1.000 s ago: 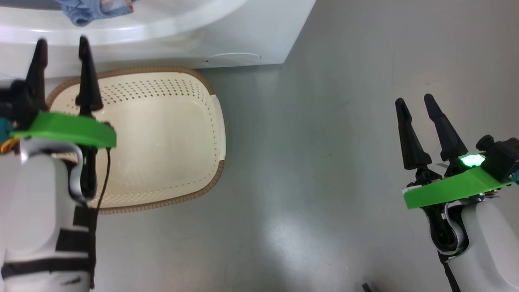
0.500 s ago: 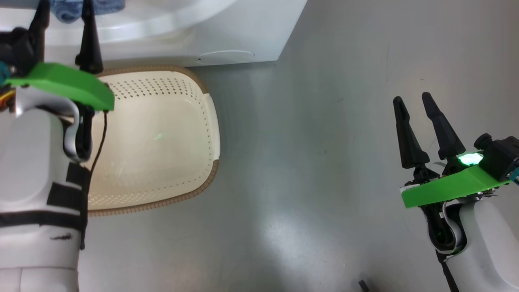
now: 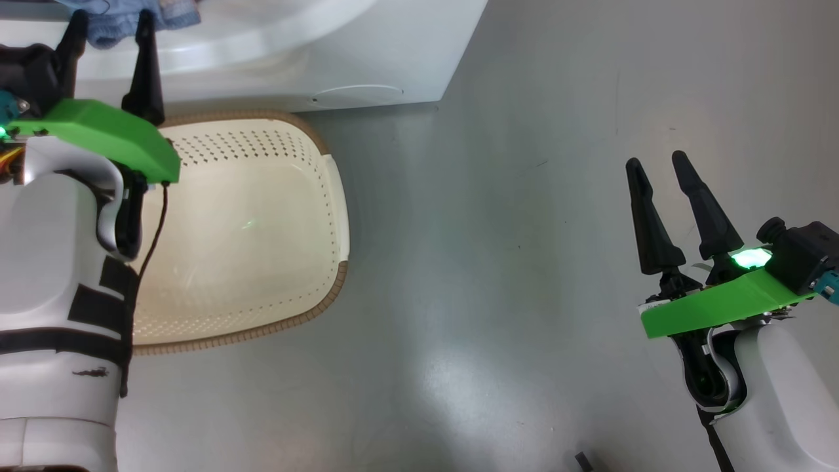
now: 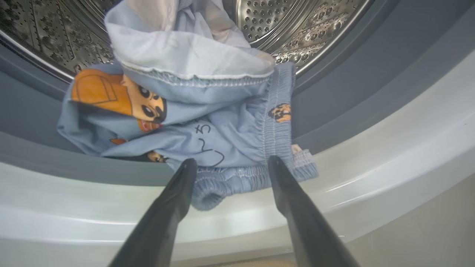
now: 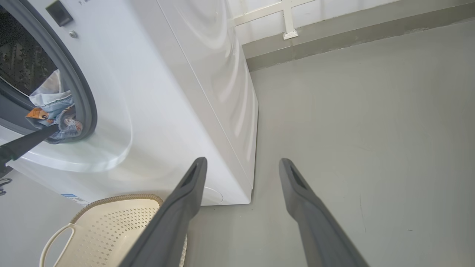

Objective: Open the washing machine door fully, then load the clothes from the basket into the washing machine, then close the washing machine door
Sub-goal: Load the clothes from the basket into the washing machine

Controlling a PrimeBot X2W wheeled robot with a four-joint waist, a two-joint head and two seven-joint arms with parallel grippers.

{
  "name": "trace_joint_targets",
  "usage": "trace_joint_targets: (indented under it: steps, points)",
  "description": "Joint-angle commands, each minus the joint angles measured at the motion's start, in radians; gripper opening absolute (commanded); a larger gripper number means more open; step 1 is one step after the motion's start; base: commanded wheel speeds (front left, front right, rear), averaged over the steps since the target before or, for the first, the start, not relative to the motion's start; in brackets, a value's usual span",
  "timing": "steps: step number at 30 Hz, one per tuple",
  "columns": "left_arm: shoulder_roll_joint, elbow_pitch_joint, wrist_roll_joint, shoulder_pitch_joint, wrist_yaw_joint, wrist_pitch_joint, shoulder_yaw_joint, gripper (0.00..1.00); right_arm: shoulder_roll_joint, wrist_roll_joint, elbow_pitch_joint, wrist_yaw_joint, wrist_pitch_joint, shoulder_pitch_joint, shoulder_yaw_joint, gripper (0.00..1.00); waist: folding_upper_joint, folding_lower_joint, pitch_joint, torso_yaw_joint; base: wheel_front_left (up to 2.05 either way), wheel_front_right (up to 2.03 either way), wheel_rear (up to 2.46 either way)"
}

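- Head view, top edge: big white front-loading washing machine [image 3: 393,52], standing on smooth grey floor [image 3: 524,262].
- Small cream perforated plastic basket [image 3: 337,288] with brown woven-look rim, on the floor just before the machine, its bottom bare.
- Light blue garments with orange prints, the clothes [image 4: 207,122] — heaped across the grey gasket at the steel drum's lower lip, one elastic hem hanging outward.
- The left gripper [image 4: 232,160] — long dark fingers spread wide, tips either side of that hem, clamping nothing.
- The right gripper [image 3: 655,159], spread wide and empty over bare floor, well apart from the basket.
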Motion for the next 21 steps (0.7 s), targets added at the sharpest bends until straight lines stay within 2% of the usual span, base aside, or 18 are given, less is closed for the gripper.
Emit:
trace_joint_targets:
  steps: [1,21]
  points:
    - [0.047,-0.011,0.009,-0.015,-0.002,-0.006,0.023,1.0,0.0,-0.008,-0.023,0.01,-0.005,0.008,0.023,1.0,0.0,0.0,-0.001,-0.001,0.0,0.0,0.0]
    - [0.043,0.065,0.042,-0.04,0.003,-0.006,0.08,1.0,0.004,-0.006,-0.025,0.01,-0.005,0.007,0.024,1.0,0.0,0.0,0.003,-0.01,0.0,0.0,0.0]
